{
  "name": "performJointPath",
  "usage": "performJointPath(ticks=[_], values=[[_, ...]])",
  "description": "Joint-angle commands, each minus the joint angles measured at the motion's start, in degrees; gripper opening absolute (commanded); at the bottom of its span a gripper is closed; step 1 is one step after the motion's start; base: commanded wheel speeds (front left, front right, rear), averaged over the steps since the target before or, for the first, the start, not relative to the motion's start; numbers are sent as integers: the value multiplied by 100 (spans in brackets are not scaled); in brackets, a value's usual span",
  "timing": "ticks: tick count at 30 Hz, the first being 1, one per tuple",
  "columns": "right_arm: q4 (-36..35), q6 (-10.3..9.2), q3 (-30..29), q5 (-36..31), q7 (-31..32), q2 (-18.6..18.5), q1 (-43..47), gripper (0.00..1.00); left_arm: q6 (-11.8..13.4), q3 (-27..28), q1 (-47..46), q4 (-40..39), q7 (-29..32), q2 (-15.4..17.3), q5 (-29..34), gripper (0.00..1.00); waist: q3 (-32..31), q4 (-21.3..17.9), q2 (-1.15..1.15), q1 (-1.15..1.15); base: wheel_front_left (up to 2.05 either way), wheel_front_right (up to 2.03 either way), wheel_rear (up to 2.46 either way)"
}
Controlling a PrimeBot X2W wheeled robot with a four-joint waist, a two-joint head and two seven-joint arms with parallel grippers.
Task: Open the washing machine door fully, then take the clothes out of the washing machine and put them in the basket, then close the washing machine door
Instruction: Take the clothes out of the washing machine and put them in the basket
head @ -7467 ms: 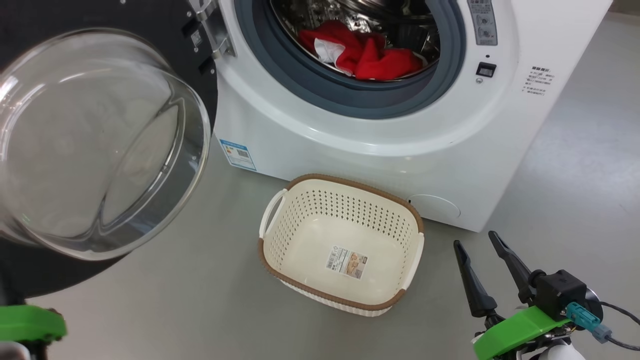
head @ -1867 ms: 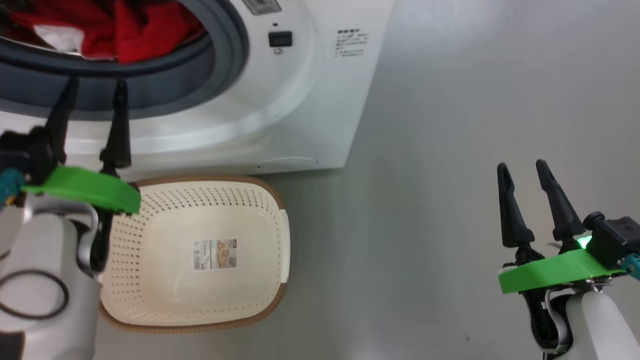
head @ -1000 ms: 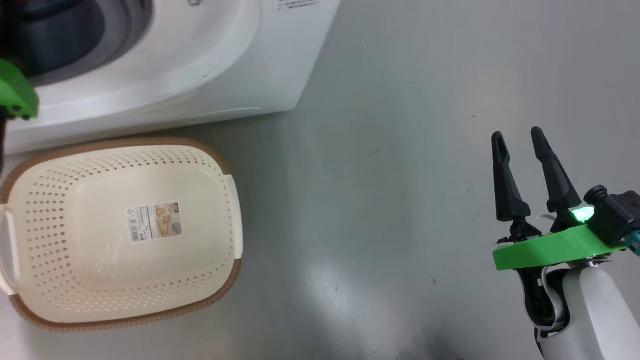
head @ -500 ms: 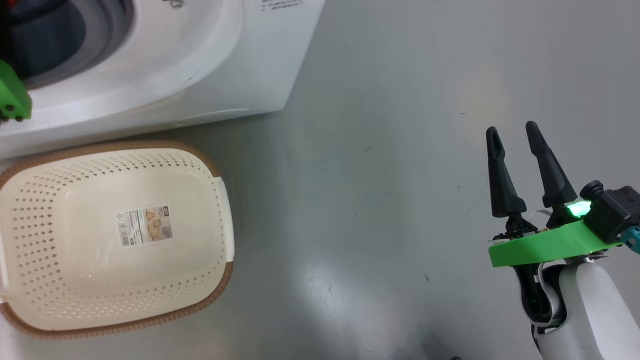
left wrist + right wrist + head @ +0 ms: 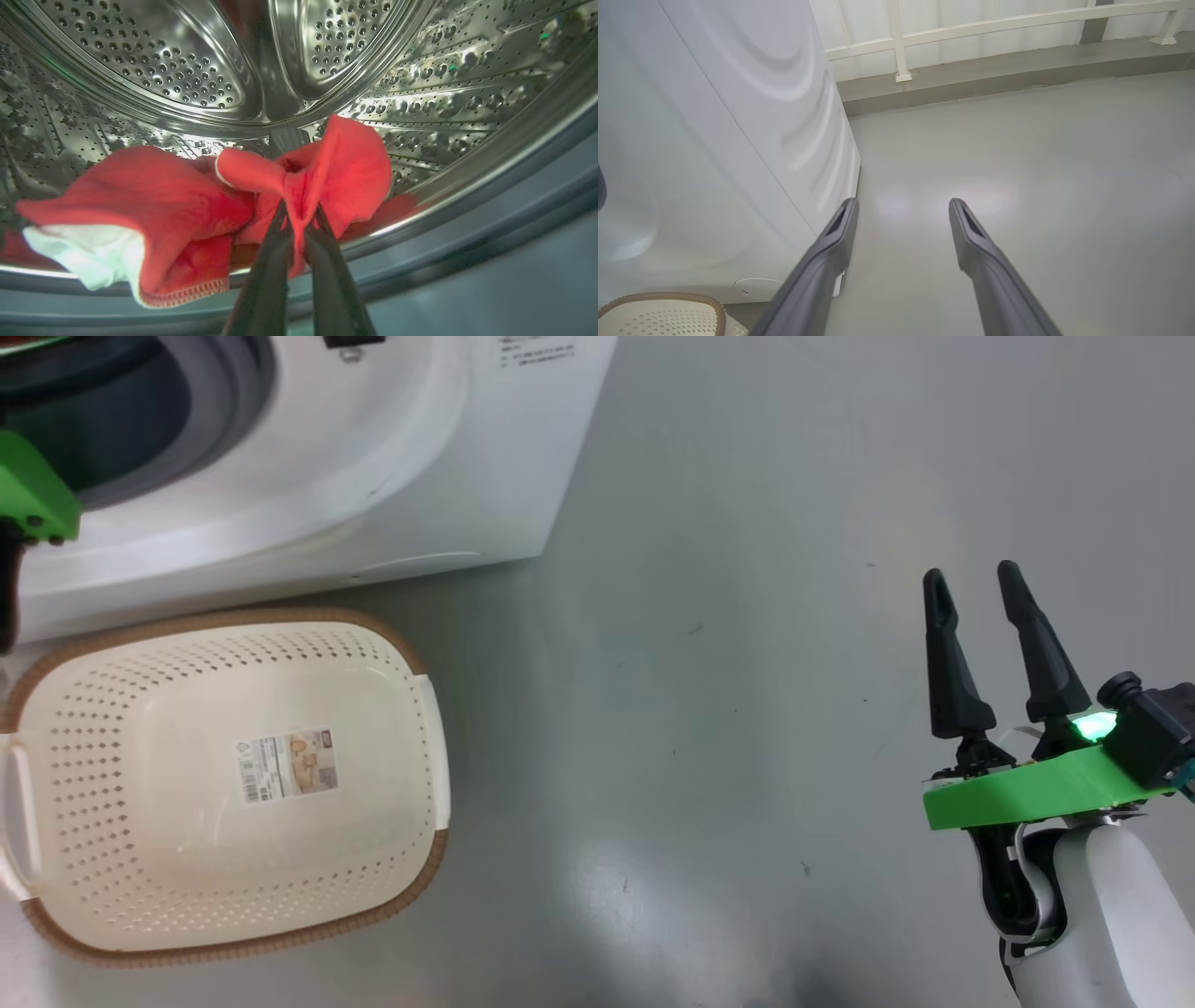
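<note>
Inside the steel drum of the washing machine (image 5: 196,70) lie the red clothes (image 5: 154,200) with a white panel at the lower left. My left gripper (image 5: 299,212) is shut on a fold of the red fabric near the drum's front lip. In the head view the white washing machine (image 5: 308,457) fills the upper left, and a green part of my left wrist (image 5: 33,499) shows at its opening. The cream basket (image 5: 411,859) stands on the floor in front of it, holding nothing but its paper label. My right gripper (image 5: 976,583) hangs open over bare floor at the right. The washing machine door is out of view.
Grey floor (image 5: 728,691) spreads to the right of the machine. In the right wrist view the machine's white side panel (image 5: 714,140) is on the left, a corner of the basket (image 5: 663,298) at the bottom left, and a white railing (image 5: 971,28) along the far wall.
My left gripper has shut on the red clothes. The head camera has shifted slightly, so the basket and machine sit a little further right. My right gripper stays open.
</note>
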Motion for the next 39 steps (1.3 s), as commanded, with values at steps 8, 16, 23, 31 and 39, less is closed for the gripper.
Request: performJointPath(ticks=[8, 16, 23, 31, 39], values=[[-75, 37, 65, -84, -36, -41, 118, 100, 11, 820, 827, -1228, -27, 145, 43, 0, -388, 276, 0, 0, 0, 0, 0], [-52, 37, -35, -222, -36, -41, 236, 100, -3, 1636, 1781, -2418, -28, -271, 521, 0, -691, 498, 0, 0, 0, 0, 0], [-33, 37, -70, -260, -36, -41, 356, 100, -26, 2217, 2538, -3383, -28, -682, 904, 0, -922, 656, 0, 0, 0, 0, 0], [-30, 37, -93, -282, -36, -41, 422, 100, -30, 2452, 3203, -4525, -28, -986, 1030, 0, -1033, 794, 0, 0, 0, 0, 0], [-57, 37, -115, -308, -36, -41, 429, 100, -31, 2695, 3689, -5519, -28, -1189, 1128, 0, -1023, 854, 0, 0, 0, 0, 0]])
